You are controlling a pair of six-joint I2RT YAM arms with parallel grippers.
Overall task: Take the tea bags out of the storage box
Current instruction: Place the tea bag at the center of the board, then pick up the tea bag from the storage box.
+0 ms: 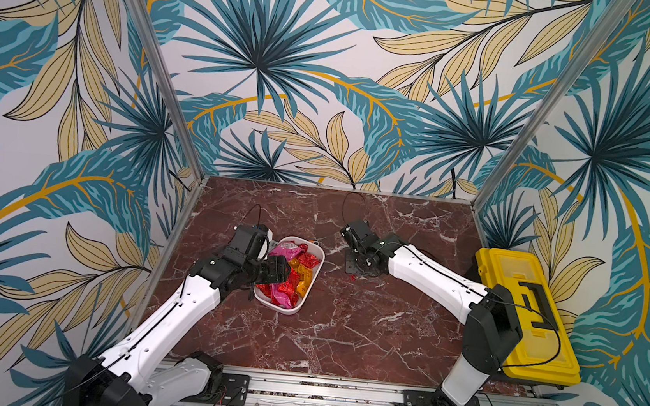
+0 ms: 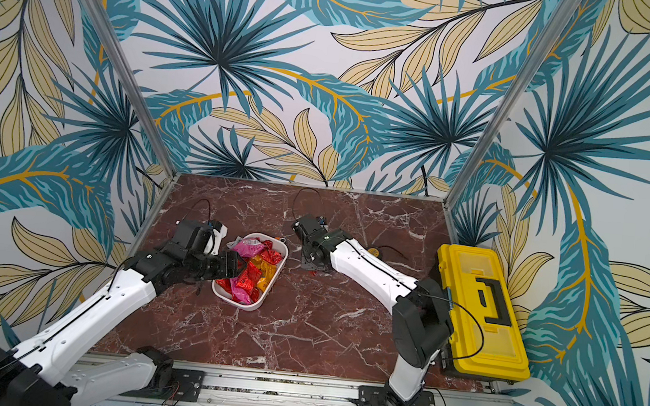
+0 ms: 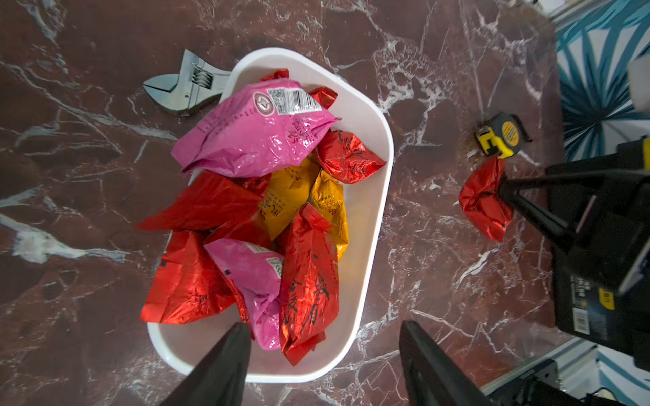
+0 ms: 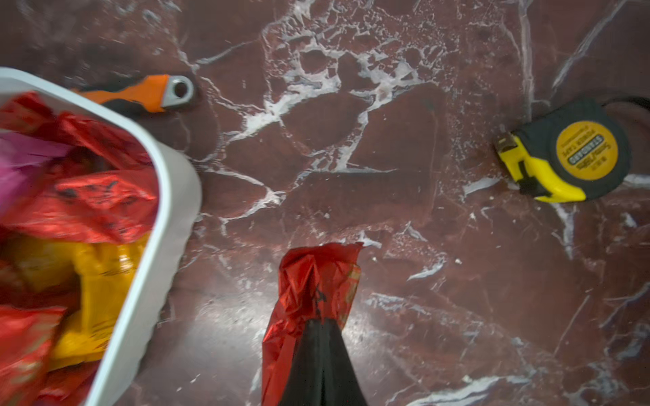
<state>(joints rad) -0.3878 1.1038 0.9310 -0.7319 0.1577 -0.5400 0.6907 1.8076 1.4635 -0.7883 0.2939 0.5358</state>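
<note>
The storage box [image 1: 317, 268] [image 2: 284, 258] is a shallow white tray left of the table's middle, heaped with red, orange-yellow and pink tea bags [image 3: 253, 140] [image 2: 251, 272]. My left gripper [image 3: 323, 325] hangs open over the box's near end. One finger is above the tray floor and the other is outside its wall [image 3: 383, 175], with a red sachet's tip [image 3: 306, 348] between them, ungripped. To the right of the box, low over the marble, my right gripper [image 4: 318, 321] is shut on a crumpled red tea bag [image 4: 316, 277] [image 3: 482, 200].
An adjustable wrench [image 3: 186, 88] with an orange handle [image 4: 140, 93] lies against the box's far end. A yellow tape measure [image 4: 562, 151] [image 3: 501, 135] sits beyond the held sachet. A big yellow toolbox [image 1: 524, 312] [image 2: 480, 308] stands at the table's right edge.
</note>
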